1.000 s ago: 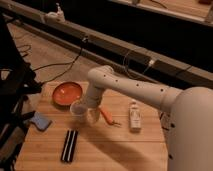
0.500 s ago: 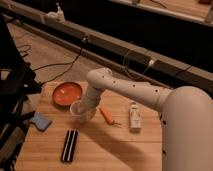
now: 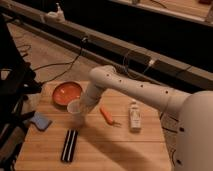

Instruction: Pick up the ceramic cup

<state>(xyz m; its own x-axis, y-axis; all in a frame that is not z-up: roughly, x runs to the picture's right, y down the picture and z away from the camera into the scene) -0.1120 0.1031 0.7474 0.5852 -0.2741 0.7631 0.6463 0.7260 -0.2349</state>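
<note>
The ceramic cup (image 3: 76, 113) is a small white handleless cup standing on the wooden table (image 3: 115, 147), just in front of the orange dish (image 3: 66, 93). My gripper (image 3: 83, 107) reaches down from the right at the end of the white arm. It is right at the cup's right side and overlaps its rim. The arm's wrist hides the gripper's tips and part of the cup.
An orange carrot-like piece (image 3: 106, 115) and a white squeeze bottle (image 3: 134, 116) lie right of the cup. A blue sponge (image 3: 40, 121) lies at the left, a black flat object (image 3: 69, 145) in front. Cables and a ledge run behind the table.
The gripper has moved only a little and is still right at the cup. The cup has stayed in place.
</note>
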